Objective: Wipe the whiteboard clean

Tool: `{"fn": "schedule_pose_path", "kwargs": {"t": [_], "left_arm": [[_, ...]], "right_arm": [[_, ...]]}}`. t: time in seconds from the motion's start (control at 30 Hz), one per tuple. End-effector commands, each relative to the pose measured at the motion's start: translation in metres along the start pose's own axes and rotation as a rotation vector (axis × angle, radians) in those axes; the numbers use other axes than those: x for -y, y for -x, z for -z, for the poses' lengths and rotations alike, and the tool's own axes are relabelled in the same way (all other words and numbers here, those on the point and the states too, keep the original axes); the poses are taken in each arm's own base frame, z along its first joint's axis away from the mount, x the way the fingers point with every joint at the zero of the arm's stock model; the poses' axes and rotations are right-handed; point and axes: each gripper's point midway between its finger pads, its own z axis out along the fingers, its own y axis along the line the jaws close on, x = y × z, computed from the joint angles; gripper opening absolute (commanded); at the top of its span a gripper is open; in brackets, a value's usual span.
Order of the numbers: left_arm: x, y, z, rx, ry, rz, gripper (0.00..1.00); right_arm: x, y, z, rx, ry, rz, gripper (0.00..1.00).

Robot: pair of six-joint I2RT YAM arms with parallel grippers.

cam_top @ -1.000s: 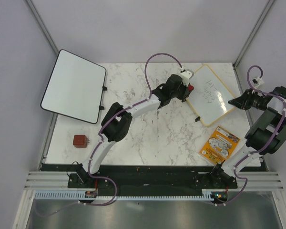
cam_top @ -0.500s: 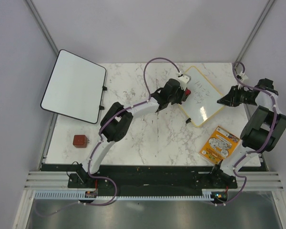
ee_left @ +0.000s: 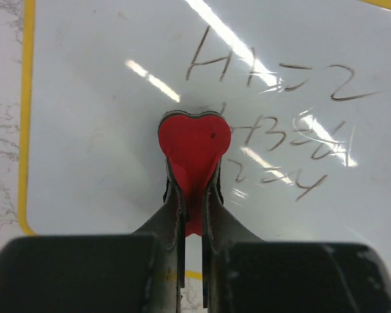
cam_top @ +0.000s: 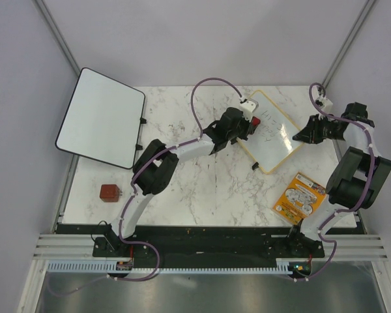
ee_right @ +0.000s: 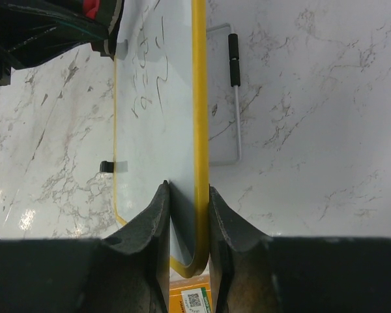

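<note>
My left pincer [ee_left: 192, 192] is closed tight on a red heart-shaped eraser [ee_left: 192, 140], which is held flat over the whiteboard [ee_left: 98, 111], right at the edge of the dark handwriting [ee_left: 274, 124]. My right pincer [ee_right: 188, 199] is clamped on the board's yellow frame at one edge. The whiteboard sits at the far right of the marble worktop [cam_top: 202, 182], between my two pincers, with an orange booklet [cam_top: 300, 197] near it.

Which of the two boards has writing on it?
The small yellow-framed whiteboard on the right, clamped at its edge by the right gripper. The larger black-framed board on the left is blank.
</note>
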Motion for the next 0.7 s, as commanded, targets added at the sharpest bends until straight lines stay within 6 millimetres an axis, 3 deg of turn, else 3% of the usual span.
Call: {"fn": "schedule_pose_path", "kwargs": {"t": [0.0, 0.17, 0.2, 0.33, 0.37, 0.43, 0.47, 0.67], "left_arm": [[0.047, 0.028, -0.003, 0.085, -0.155, -0.023, 0.02], [0.102, 0.002, -0.006, 0.035, -0.293, -0.116, 0.02], [0.118, -0.011, -0.005, 0.007, -0.323, -0.149, 0.02], [0.149, -0.029, -0.003, -0.024, -0.349, -0.252, 0.02], [0.15, -0.023, -0.005, -0.01, -0.332, -0.258, 0.02], [0.141, -0.033, -0.011, -0.048, -0.29, -0.257, 0.02], [0.13, -0.021, -0.016, -0.034, -0.228, -0.251, 0.02], [0.074, -0.017, -0.025, -0.076, -0.137, -0.071, 0.02]], "right_arm": [[0.005, -0.051, -0.016, -0.235, -0.066, 0.046, 0.0], [-0.003, -0.047, -0.019, -0.238, -0.059, 0.064, 0.0], [-0.005, -0.046, -0.019, -0.236, -0.055, 0.07, 0.0], [-0.009, -0.043, -0.021, -0.228, -0.05, 0.07, 0.0], [-0.01, -0.043, -0.022, -0.228, -0.044, 0.071, 0.0], [-0.013, -0.043, -0.024, -0.231, -0.039, 0.074, 0.0], [-0.016, -0.043, -0.023, -0.229, -0.035, 0.085, 0.0], [-0.025, -0.045, -0.021, -0.238, -0.029, 0.125, 0.0]]}}
